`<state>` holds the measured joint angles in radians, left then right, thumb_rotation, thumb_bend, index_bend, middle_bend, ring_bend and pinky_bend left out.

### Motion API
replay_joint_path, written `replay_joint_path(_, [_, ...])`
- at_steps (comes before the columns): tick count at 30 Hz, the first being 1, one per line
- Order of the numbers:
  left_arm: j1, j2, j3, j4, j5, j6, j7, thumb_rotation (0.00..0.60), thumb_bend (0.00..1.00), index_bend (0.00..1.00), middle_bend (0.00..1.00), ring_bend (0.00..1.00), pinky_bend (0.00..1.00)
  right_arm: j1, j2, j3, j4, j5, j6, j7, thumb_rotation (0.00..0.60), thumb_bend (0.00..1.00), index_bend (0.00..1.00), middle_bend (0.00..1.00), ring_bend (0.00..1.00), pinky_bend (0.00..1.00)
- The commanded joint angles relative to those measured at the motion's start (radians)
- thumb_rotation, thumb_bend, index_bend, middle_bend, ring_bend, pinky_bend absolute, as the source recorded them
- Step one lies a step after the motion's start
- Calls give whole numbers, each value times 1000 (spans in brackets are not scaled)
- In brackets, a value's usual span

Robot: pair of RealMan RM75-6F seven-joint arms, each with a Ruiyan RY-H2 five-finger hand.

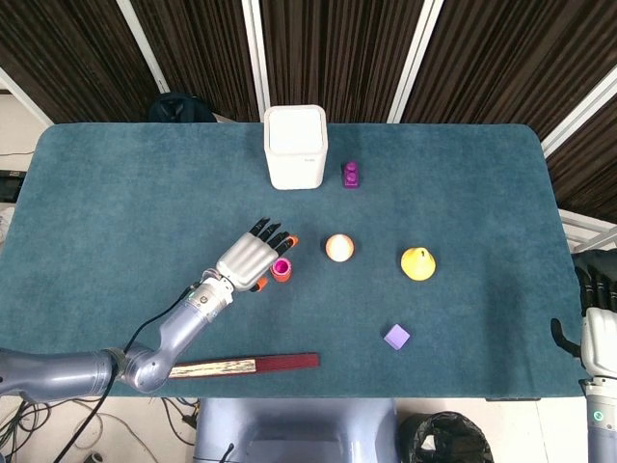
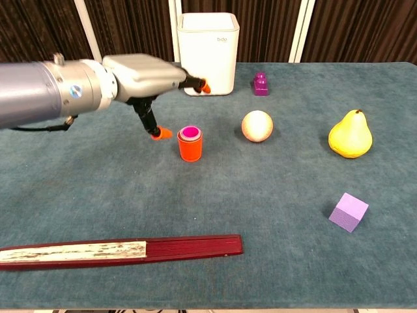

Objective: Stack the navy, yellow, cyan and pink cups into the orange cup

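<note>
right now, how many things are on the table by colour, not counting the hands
orange: 1, the orange cup with the pink cup nested in it
pink: 1, that pink cup
white: 2, the bin and the ball
purple: 2, the toy brick and the cube
yellow: 1, the pear
dark red: 1, the folded fan
total: 8
</note>
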<state>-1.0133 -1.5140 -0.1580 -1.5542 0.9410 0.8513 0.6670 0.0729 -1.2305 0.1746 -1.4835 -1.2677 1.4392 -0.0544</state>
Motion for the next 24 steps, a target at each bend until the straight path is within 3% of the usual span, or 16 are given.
replay_joint_path(1, [40,93,-23,-133,30,98,-13,600,253,98,89,0,0,0,2,-3,-4,-6,-1,5,600,430,59,0,44,0])
replay_joint_path(7, [177,324,9,-405,80,262,-40,600,252,97,82,0,0,1,9,-11,-13,-26,-4,23,600,430,59,0,44,0])
replay_joint_path(12, [311,484,63,-515,185,389,-126,600,253,97,82,0,0,0,28,-17,-15,-56,3,48,600,430,59,0,44,0])
replay_joint_path(18, [451,593,177,-513,344,475,-213,600,253,97,83,0,0,2,62,-38,-12,-137,22,101,600,430,59,0,44,0])
replay_joint_path(24, [549,603,250,-436,472,537,-303,600,253,103,83,0,0,10,77,-68,10,-240,50,164,600,430,59,0,44,0])
